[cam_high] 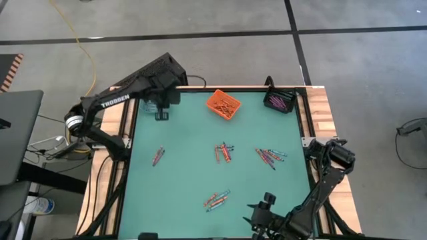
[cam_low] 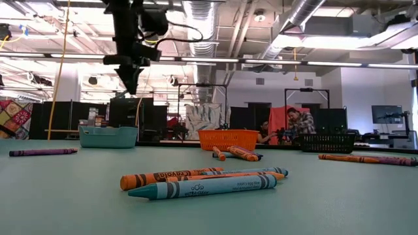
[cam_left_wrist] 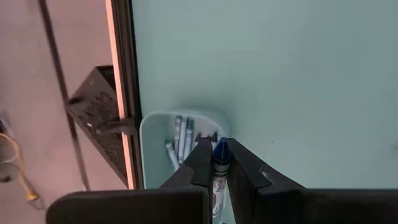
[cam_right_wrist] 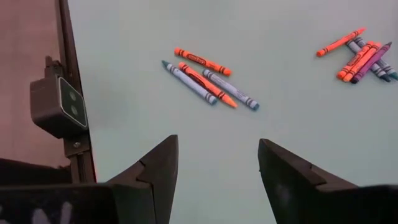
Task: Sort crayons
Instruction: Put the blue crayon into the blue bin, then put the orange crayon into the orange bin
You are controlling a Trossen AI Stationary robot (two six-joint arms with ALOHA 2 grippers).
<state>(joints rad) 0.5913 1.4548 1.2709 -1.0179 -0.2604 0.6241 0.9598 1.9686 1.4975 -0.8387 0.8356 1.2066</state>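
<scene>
Down low and closest of all, a teal-blue crayon [cam_low: 202,187] lies in front of two orange ones, part of the little cluster near the table's front edge. Up at the back-left corner the left gripper [cam_left_wrist: 219,163] hangs high over the teal bin [cam_left_wrist: 155,127], jaws clamped on a blue crayon [cam_left_wrist: 220,153] pointing down at it. A few bluish crayons are already lying in there. Risk now, as I judge it: the drop starts well above the bin, so a crayon let go from that height could bounce off the rim or land tip-first and hop out onto the table [cam_high: 187,167]. It also sits close to the bin's near wall, which wouldn't help.

Right gripper [cam_right_wrist: 217,168] waits at the front edge, jaws wide apart, nothing between them, looking across at the front cluster [cam_right_wrist: 208,78]. Other clusters are at mid-table and towards the right edge, with a lone pair on the left side.

Hard to read: from above, the arm covers the teal bin almost completely. Contents of the orange bin [cam_high: 222,105] and black bin [cam_high: 279,101] along the back edge are just a jumble, and individual colours in the far piles blur together.
</scene>
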